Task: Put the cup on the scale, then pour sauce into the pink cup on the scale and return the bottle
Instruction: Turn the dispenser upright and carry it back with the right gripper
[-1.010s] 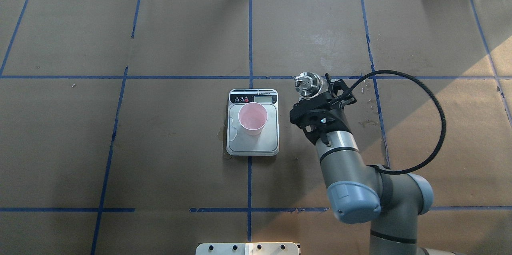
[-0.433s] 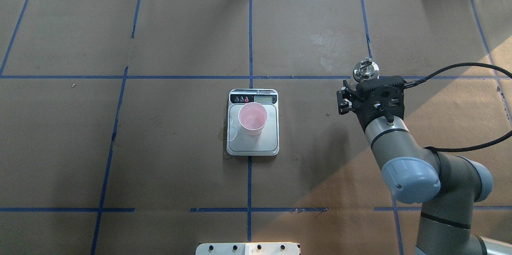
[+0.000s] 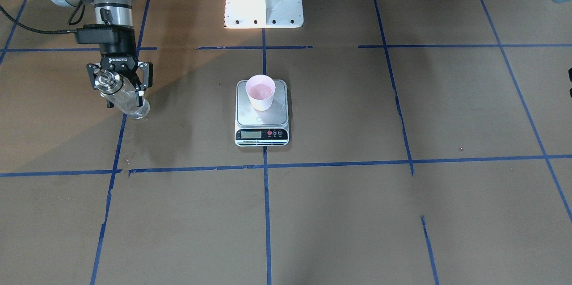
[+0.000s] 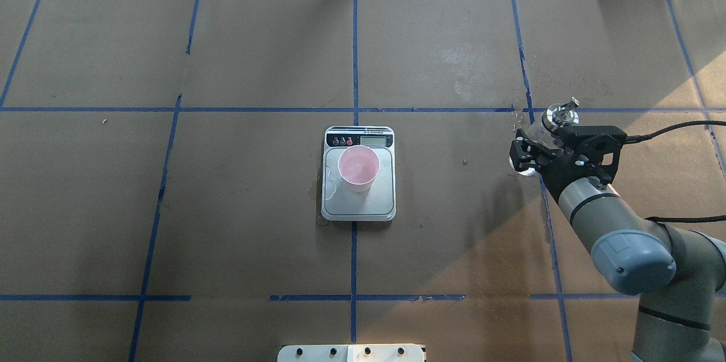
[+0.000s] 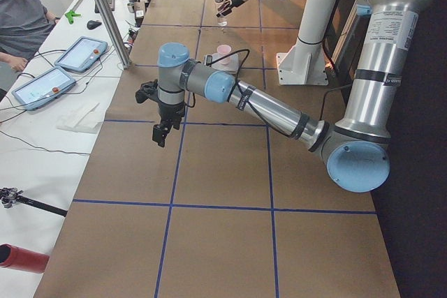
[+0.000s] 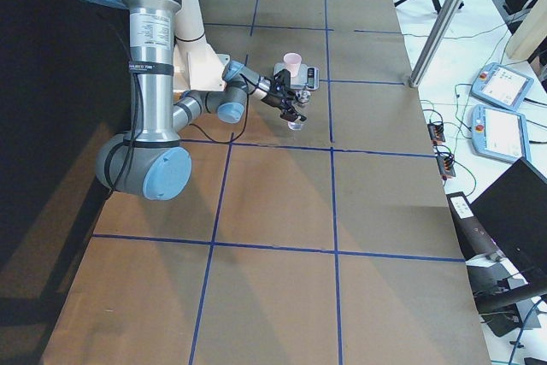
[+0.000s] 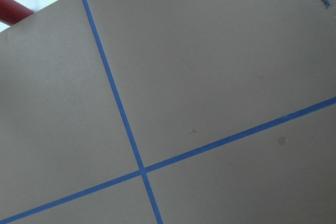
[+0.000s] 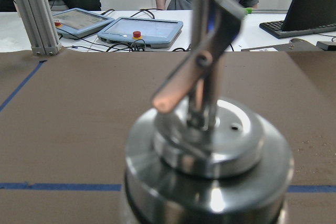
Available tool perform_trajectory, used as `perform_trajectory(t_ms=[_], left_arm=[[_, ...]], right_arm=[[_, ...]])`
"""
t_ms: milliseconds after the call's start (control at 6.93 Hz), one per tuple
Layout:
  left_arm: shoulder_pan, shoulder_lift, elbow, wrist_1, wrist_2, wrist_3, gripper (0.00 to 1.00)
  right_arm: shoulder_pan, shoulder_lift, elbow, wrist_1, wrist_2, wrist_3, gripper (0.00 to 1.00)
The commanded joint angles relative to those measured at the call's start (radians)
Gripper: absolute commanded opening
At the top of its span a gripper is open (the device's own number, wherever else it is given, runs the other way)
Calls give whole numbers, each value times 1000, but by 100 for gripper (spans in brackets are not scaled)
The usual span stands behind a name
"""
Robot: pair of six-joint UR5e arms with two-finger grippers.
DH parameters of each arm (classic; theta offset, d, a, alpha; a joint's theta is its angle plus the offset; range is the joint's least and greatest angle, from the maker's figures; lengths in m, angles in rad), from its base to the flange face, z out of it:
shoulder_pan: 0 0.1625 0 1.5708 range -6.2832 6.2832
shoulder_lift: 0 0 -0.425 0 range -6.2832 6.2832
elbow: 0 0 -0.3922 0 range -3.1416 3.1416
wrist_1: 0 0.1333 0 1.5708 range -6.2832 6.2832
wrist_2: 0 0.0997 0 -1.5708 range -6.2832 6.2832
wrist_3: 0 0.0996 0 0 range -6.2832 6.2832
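The bottle [image 3: 133, 106], tilted and well apart from the scale [image 3: 250, 117] on the robot's right, could topple and spill if let go before its base sits flat on the desk [image 3: 402, 213]. The right pincer [image 3: 123, 95] is clenched round its glass body; the cup [image 3: 260, 93] stands on the scale.

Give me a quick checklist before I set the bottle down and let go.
1. Right gripper shut on the bottle: ok.
2. Bottle base resting on the table: cannot tell; it looks close.
3. Bottle away from the cup and scale: ok, well off to the side.
4. Cup upright on the scale: ok.
5. Left gripper out of the way: ok, over bare table at the other end.
6. Scale platform dry: not ok, what looks like a wet patch lies beside the cup.
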Motion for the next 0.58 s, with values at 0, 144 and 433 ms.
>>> perform_trajectory(t_ms=[0, 144, 433], left_arm=[[0, -1, -7, 0, 0, -1, 100], [0, -1, -7, 0, -1, -1, 100], [1, -2, -7, 0, -1, -2, 100]], right_arm=[[-1, -18, -31, 27, 0, 5, 0], [-1, -20, -48, 29, -3, 5, 0], [-1, -15, -97, 32, -28, 4, 0]])
